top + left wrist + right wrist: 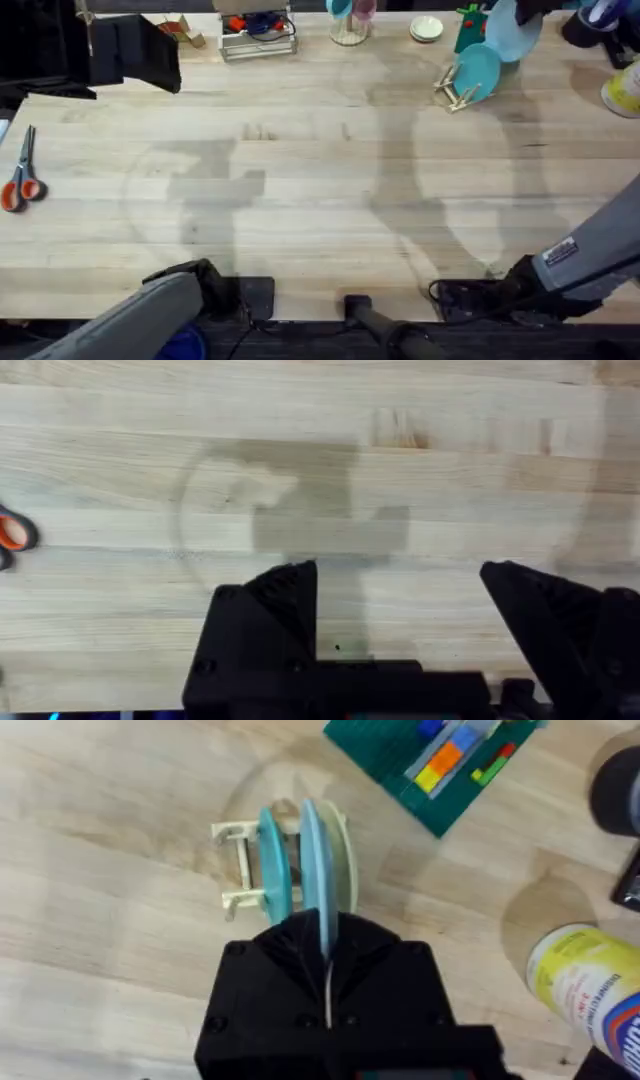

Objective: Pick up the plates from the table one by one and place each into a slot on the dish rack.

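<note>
The light blue plate (512, 36) (312, 860) stands on edge over the small light-wood dish rack (455, 93) (236, 865) at the table's far right, and my right gripper (323, 925) is shut on its rim. The teal plate (478, 72) (271, 860) stands upright in a rack slot on one side of it. On the other side, close against it, stands a pale cream plate (346, 845). Whether the blue plate rests in a slot is hidden. My left gripper (400, 610) hangs open over bare table (320, 450) toward the back left.
Orange-handled scissors (20, 178) (12, 535) lie at the left. A green baseplate with bricks (440, 765) and a yellow canister (588, 995) stand close to the rack. A wire tray (258, 36) and a small pale dish (426, 28) line the back.
</note>
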Controlling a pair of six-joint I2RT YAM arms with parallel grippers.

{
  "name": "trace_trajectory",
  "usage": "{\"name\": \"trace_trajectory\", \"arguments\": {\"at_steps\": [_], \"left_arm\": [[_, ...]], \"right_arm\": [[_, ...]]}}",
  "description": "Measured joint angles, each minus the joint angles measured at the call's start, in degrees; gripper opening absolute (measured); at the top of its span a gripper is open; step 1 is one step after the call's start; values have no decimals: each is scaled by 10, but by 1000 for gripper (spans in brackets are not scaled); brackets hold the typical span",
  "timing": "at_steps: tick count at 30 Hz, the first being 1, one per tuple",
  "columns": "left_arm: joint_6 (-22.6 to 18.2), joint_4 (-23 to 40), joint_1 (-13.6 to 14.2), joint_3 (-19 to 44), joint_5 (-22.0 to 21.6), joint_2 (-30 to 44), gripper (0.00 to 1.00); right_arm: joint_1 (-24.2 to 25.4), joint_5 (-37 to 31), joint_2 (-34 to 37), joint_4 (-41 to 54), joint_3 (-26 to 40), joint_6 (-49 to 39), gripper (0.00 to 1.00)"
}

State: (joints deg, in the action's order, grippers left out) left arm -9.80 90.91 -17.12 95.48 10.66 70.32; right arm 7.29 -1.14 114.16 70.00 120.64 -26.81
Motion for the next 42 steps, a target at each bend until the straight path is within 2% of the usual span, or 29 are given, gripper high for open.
{"name": "trace_trajectory", "arguments": {"at_steps": [30, 42], "left_arm": [[0, 0, 0, 0, 0, 0, 994], [0, 2, 0, 0, 0, 0, 994]], "right_arm": [[0, 1, 54, 5, 0, -9, 31], [0, -2, 56, 5, 0, -20, 31]]}}
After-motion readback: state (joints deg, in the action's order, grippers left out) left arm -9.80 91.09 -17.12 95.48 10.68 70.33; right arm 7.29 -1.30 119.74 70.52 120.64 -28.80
